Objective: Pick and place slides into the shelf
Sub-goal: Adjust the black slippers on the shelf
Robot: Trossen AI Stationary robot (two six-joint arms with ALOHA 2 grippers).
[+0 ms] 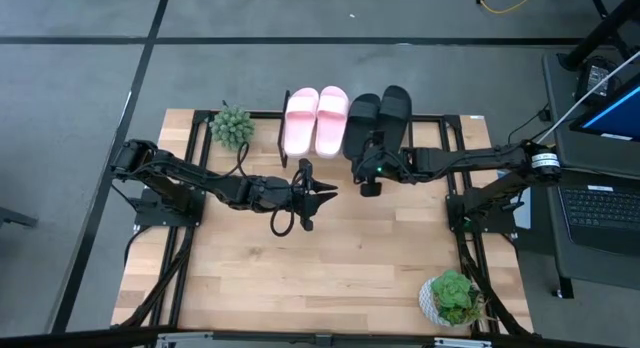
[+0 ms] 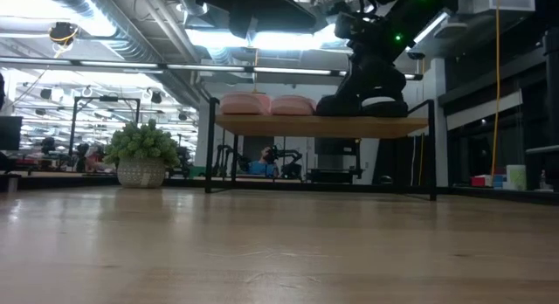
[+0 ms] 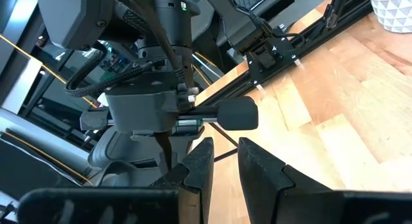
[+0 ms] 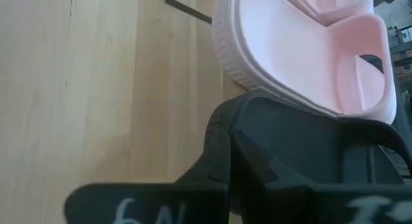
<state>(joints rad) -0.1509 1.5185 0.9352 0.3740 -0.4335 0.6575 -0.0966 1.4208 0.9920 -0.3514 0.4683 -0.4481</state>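
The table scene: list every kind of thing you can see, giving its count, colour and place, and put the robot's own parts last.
Pink slides: two, pale pink, side by side on the shelf.
Black slides: two, black, on the shelf beside the pink pair.
Shelf: one, light wood top with black legs, at the table's far edge.
Potted plants: two, green; one beside the shelf, one at the near right corner.
Laptop: one, dark, off the table's right side.
Left pincer: one, dark, open, mid-table.
Right pincer: one, dark, at a black slide's heel.
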